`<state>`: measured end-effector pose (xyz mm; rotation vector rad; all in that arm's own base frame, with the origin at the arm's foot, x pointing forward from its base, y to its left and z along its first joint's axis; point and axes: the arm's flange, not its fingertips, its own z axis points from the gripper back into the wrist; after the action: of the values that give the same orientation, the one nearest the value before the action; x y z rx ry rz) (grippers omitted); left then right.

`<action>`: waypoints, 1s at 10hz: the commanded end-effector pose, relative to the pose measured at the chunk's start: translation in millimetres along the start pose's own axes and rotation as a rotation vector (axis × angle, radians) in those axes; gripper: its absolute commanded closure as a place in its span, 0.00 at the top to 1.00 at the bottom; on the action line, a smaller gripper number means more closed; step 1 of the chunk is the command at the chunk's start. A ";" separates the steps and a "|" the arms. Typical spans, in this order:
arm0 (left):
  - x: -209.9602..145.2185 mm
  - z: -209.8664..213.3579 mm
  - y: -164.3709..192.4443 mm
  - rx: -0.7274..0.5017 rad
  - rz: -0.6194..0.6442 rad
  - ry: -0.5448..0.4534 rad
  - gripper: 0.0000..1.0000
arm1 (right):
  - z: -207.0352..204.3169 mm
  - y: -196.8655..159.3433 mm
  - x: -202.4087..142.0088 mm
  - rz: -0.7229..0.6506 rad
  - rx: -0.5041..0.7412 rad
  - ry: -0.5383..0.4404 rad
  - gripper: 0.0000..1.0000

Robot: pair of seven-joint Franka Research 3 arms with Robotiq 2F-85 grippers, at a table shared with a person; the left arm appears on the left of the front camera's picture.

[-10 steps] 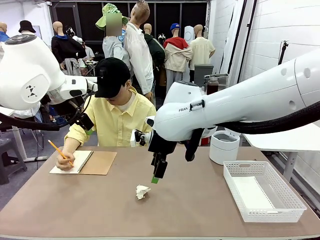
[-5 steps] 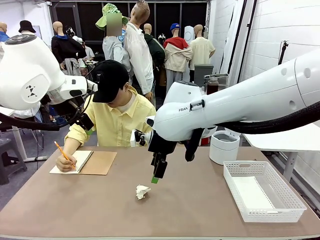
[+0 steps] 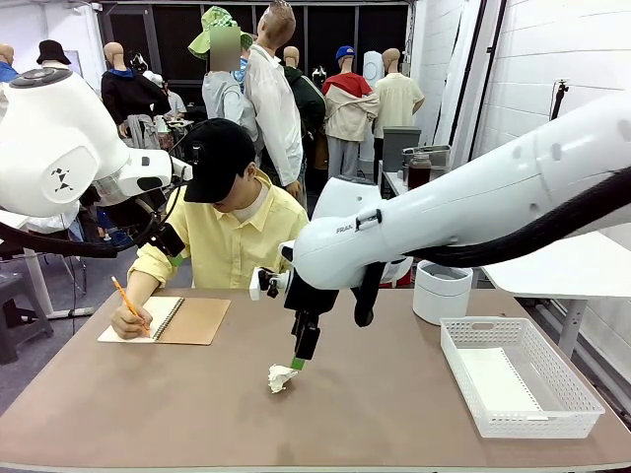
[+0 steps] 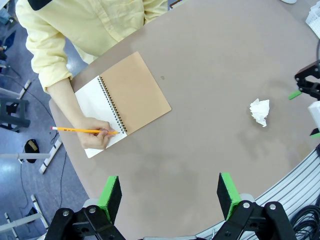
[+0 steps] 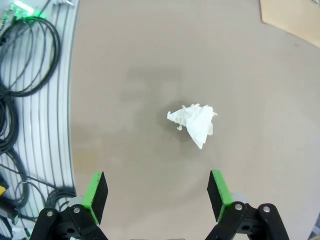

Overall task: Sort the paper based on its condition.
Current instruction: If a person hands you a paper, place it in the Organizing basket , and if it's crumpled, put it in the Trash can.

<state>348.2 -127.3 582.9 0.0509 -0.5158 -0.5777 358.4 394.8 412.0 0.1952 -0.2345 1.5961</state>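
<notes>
Paper (image 3: 281,377) crumpled into a white wad sits on the brown tabletop (image 3: 394,424), to the right of the spiral notebook (image 3: 168,319) and nearer the robot's edge, touching nothing around it. We see the right tool (image 3: 298,361) also right of the notebook, pointing straight down close above the wad; from its own wrist camera its green pads stand wide apart and empty, and the wad lies on the tabletop beyond them. The left tool (image 4: 169,192) hangs high on the robot's side of the notebook, its fingers likewise spread wide, holding nothing. At the notebook a person in a yellow shirt rests a hand (image 3: 126,320) on the open white page, gripping a yellow pencil (image 3: 126,299). Far to the notebook's right, beyond the wad, stands a white mesh basket (image 3: 537,422) with what looks like a flat white sheet (image 3: 498,379) inside.
</notes>
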 end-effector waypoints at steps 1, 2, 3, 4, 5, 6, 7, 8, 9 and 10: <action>-0.2 0.1 0.9 -0.001 -0.002 -0.006 1.00 | -16.9 -14.6 16.7 -0.022 -0.031 0.041 1.00; -0.2 0.1 0.9 -0.001 -0.002 -0.006 1.00 | -25.9 -16.7 18.9 -0.023 -0.016 0.049 1.00; -0.2 0.1 0.9 -0.001 -0.002 -0.006 1.00 | -36.5 -18.8 20.1 -0.027 -0.010 0.060 1.00; -0.2 0.1 0.9 -0.001 -0.002 -0.006 1.00 | -46.8 -19.7 20.3 -0.028 0.004 0.068 1.00; -0.2 0.1 0.9 -0.001 -0.002 -0.006 1.00 | -56.6 -21.5 20.7 -0.027 0.009 0.074 1.00; -0.2 0.1 0.9 -0.001 -0.002 -0.006 1.00 | -63.3 -24.9 22.3 -0.020 0.013 0.082 1.00; -0.2 0.1 0.9 -0.001 -0.002 -0.006 1.00 | -69.0 -28.7 24.3 -0.014 0.017 0.088 1.00; -0.2 0.1 0.9 -0.001 -0.002 -0.006 1.00 | -72.2 -33.0 26.0 -0.009 0.021 0.094 1.00; -0.2 0.1 0.9 -0.001 -0.002 -0.006 1.00 | -74.3 -37.1 26.8 -0.007 0.022 0.100 1.00; -0.2 0.1 0.9 -0.001 -0.002 -0.006 1.00 | -76.6 -41.4 27.0 -0.008 0.025 0.100 1.00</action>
<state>348.2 -127.3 582.9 0.0510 -0.5157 -0.5777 394.8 434.8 346.2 0.1552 -0.1424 1.6092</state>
